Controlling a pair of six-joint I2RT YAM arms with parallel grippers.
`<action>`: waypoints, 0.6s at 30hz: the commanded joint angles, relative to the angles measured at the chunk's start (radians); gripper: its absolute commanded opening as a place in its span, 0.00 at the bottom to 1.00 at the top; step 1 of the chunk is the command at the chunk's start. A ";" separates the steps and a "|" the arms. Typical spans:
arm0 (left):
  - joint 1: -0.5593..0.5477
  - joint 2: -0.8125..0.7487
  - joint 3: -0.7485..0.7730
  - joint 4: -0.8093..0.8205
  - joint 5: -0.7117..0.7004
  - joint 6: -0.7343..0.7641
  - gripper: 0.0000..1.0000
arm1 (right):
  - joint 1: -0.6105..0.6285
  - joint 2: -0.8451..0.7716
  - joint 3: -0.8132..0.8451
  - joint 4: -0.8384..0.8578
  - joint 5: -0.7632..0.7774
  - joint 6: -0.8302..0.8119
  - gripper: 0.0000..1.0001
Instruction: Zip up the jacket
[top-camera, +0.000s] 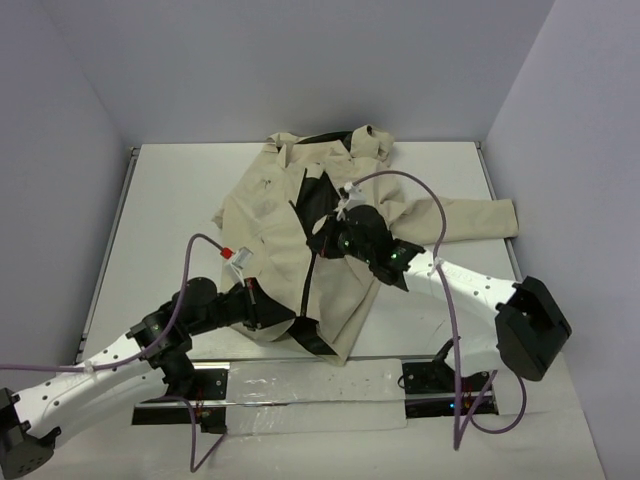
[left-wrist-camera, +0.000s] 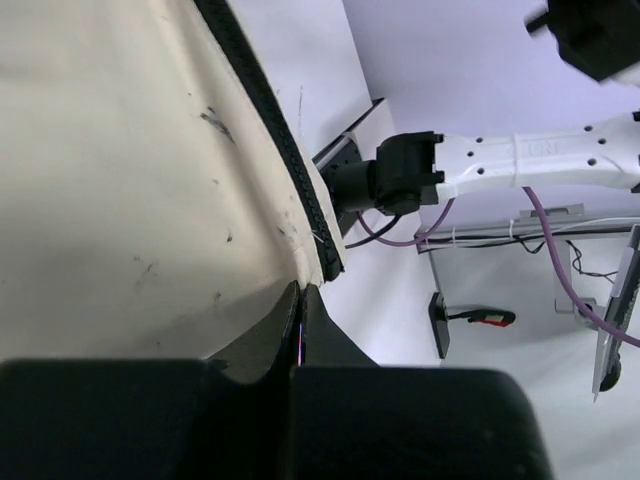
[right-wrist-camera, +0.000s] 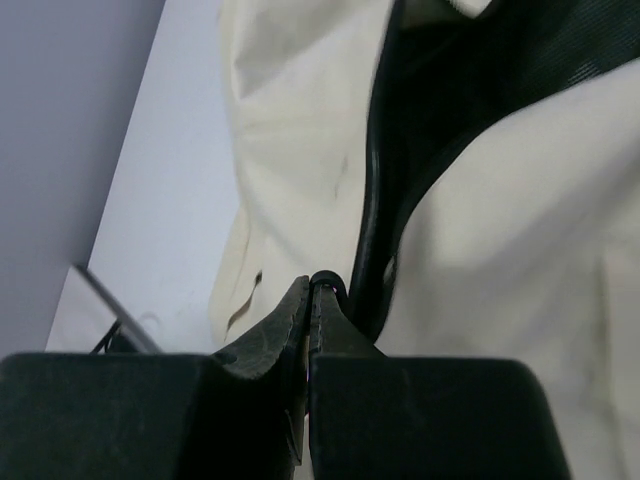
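The beige jacket (top-camera: 265, 225) lies spread on the white table (top-camera: 170, 200), its black lining showing along the open upper front. A dark zipper line (top-camera: 308, 285) runs down its middle. My left gripper (top-camera: 272, 314) is at the bottom hem. In the left wrist view it is shut (left-wrist-camera: 300, 292), pinching the jacket (left-wrist-camera: 120, 180) just below the end of the zipper edge (left-wrist-camera: 290, 170). My right gripper (top-camera: 320, 243) sits midway up the zipper. In the right wrist view it is shut (right-wrist-camera: 312, 285) on a small black zipper pull (right-wrist-camera: 326, 278) beside the dark zipper track (right-wrist-camera: 372, 190).
One sleeve (top-camera: 480, 215) stretches toward the right wall. Purple cables (top-camera: 440, 230) arc over both arms. A metal rail (top-camera: 105, 260) borders the table's left edge. The left wrist view shows the right arm (left-wrist-camera: 530, 165) and a red-handled clamp (left-wrist-camera: 480, 318) beyond the table.
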 joint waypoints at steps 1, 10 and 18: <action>-0.033 -0.092 0.002 -0.124 0.044 -0.041 0.00 | -0.120 0.079 0.119 0.070 0.037 -0.076 0.00; -0.050 -0.186 0.077 -0.299 0.014 -0.039 0.00 | -0.298 0.348 0.450 0.007 -0.048 -0.138 0.00; -0.050 -0.203 0.139 -0.364 -0.017 -0.025 0.00 | -0.467 0.571 0.767 -0.090 -0.083 -0.180 0.00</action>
